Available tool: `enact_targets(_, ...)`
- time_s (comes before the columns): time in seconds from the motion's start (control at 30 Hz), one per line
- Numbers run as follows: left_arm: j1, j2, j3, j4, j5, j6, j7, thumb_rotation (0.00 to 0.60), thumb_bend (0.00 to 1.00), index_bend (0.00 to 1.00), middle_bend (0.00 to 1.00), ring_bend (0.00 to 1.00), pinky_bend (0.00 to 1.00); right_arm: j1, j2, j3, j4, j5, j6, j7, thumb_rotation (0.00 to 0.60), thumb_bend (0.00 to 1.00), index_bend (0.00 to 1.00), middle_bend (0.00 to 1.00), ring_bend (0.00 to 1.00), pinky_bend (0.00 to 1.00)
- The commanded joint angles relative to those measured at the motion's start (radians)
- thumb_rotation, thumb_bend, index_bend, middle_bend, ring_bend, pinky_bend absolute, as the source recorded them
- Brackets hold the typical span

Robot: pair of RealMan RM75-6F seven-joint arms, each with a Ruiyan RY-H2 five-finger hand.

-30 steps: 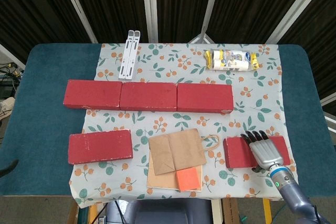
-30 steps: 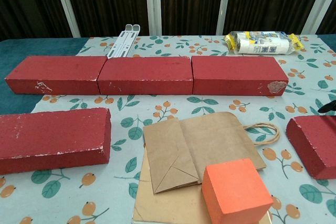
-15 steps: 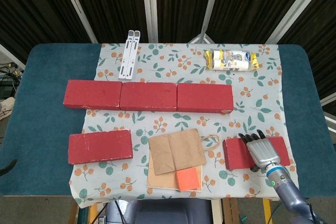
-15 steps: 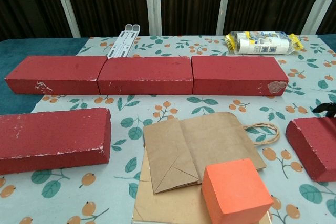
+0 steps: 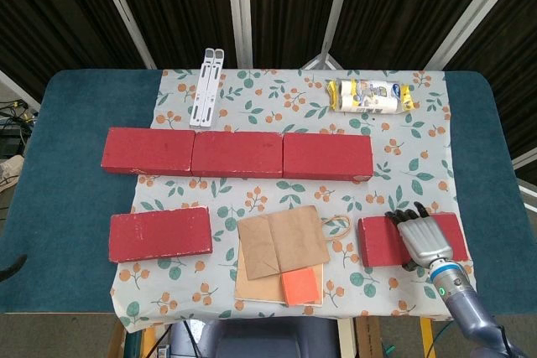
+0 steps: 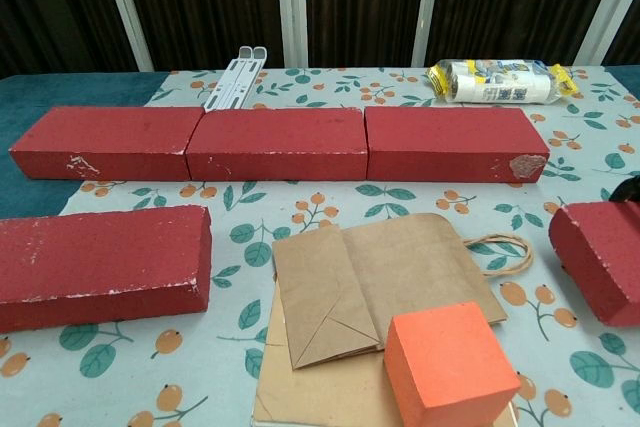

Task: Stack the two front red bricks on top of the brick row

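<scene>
The robot's right hand is lying across the top of the front right red brick, fingers draped over its far edge, gripping it. That brick is just being lifted off the near right of the floral cloth. The front left red brick is resting untouched on the opposite side. Between them a brown paper bag and an orange block are lying. Behind, the brick row is stretching across the cloth, three end to end. The left hand is mostly out of sight.
</scene>
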Motion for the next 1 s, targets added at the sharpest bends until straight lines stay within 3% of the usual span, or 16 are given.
enact_targets(0.03, -0.004, -0.004, -0.003, 0.002, -0.005, -0.006, 0.006, 0.600, 0.00, 0.06, 0.00, 0.00, 0.12, 0.013, 0.056, 0.029, -0.042, 0.011, 0.012, 0.025, 0.600, 0.06, 0.20, 0.26, 0.19, 0.00)
enact_targets(0.2, -0.020, -0.017, -0.010, 0.008, -0.023, -0.030, 0.031, 0.600, 0.00, 0.06, 0.00, 0.00, 0.12, 0.077, 0.172, 0.105, -0.118, 0.089, -0.004, 0.028, 0.600, 0.06, 0.20, 0.26, 0.19, 0.00)
enact_targets(0.33, -0.034, -0.029, -0.020, 0.009, -0.052, -0.055, 0.060, 0.600, 0.00, 0.06, 0.00, 0.00, 0.12, 0.201, 0.275, 0.175, -0.175, 0.269, -0.090, -0.021, 0.600, 0.06, 0.20, 0.26, 0.19, 0.00)
enact_targets(0.47, -0.047, -0.042, -0.034, 0.015, -0.089, -0.076, 0.085, 0.600, 0.00, 0.06, 0.00, 0.00, 0.12, 0.406, 0.326, 0.206, -0.164, 0.526, -0.232, -0.111, 0.600, 0.06, 0.20, 0.26, 0.19, 0.00)
enact_targets(0.6, -0.065, -0.056, -0.051, 0.022, -0.134, -0.105, 0.110, 0.600, 0.00, 0.06, 0.00, 0.00, 0.12, 0.640, 0.277, 0.183, -0.081, 0.788, -0.306, -0.207, 0.600, 0.06, 0.20, 0.26, 0.19, 0.00)
enact_targets(0.87, -0.088, -0.076, -0.063, 0.032, -0.182, -0.134, 0.157, 0.600, 0.00, 0.06, 0.00, 0.00, 0.12, 1.052, 0.068, 0.075, 0.126, 1.289, -0.256, -0.413, 0.600, 0.06, 0.20, 0.26, 0.19, 0.00)
enact_targets(1.0, -0.093, -0.081, -0.061, 0.034, -0.185, -0.139, 0.169, 0.600, 0.00, 0.06, 0.00, 0.00, 0.12, 1.140, -0.010, 0.063, 0.221, 1.453, -0.251, -0.465, 0.600, 0.06, 0.20, 0.26, 0.19, 0.00)
